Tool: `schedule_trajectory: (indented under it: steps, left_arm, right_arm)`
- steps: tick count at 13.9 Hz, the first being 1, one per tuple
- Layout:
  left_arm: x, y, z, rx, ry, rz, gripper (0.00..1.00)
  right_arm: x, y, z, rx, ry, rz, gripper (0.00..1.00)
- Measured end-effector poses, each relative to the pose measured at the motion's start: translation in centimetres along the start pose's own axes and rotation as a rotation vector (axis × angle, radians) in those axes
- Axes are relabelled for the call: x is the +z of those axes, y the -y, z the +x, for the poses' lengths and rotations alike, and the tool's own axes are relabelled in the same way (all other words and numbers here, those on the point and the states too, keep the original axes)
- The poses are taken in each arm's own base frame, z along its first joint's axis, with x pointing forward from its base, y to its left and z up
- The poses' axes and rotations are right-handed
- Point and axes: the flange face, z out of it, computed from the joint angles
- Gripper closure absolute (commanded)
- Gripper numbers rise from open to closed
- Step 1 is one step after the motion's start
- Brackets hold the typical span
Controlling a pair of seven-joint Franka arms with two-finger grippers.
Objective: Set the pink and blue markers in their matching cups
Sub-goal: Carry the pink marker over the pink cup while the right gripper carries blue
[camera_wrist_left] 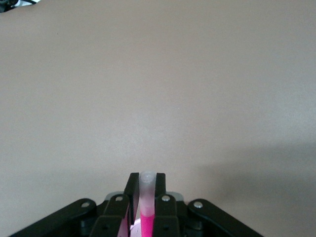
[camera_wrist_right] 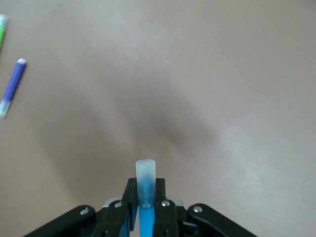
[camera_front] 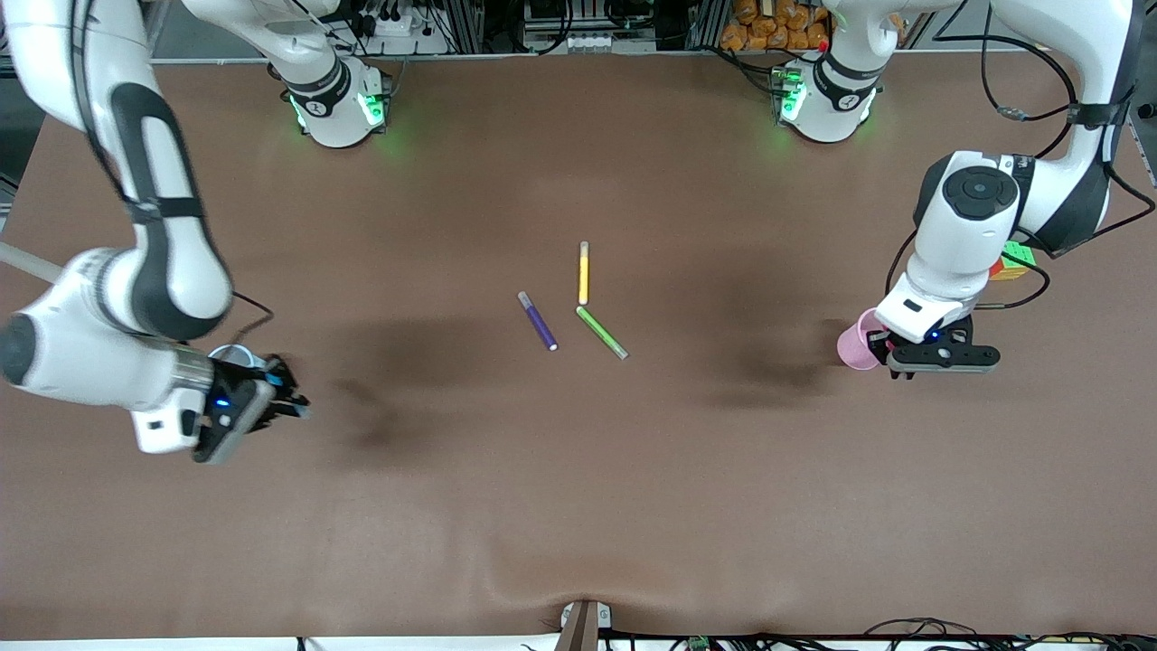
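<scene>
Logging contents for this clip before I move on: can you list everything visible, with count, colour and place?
pink marker: one, magenta with pale tip, held in the left gripper.
blue marker: one, blue with greyish tip, held in the right gripper.
pink cup: one, pale pink, on the table at the left arm's end, partly under the left gripper.
blue cup: one, light blue, only its rim shows, under the right arm's wrist at the right arm's end.
purple marker: one, lying mid-table.
yellow marker: one, lying mid-table, farther from the front camera than the green one.
green marker: one, lying beside the purple one.
table: one, brown.
left gripper: shut on the pink marker, beside the pink cup.
right gripper: shut on the blue marker, by the blue cup.
</scene>
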Motion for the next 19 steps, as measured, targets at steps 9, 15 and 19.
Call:
schedule_trajectory:
  steps: [9, 15, 19]
  left_arm:
    - [1.7, 0.0, -2.7, -0.023, -0.013, -0.024, 0.01]
    - [0.9, 0.1, -1.3, -0.039, -0.03, -0.016, 0.0]
    - [-1.3, 0.1, 1.7, -0.039, -0.043, 0.014, 0.0]
  right_arm:
    - [-3.7, -2.9, -9.6, -0.314, -0.305, 0.194, 1.0]
    - [-0.6, -3.9, -14.9, -0.374, -0.369, 0.281, 1.0]
    - [0.5, -4.8, -16.8, -0.383, -0.384, 0.281, 0.0]
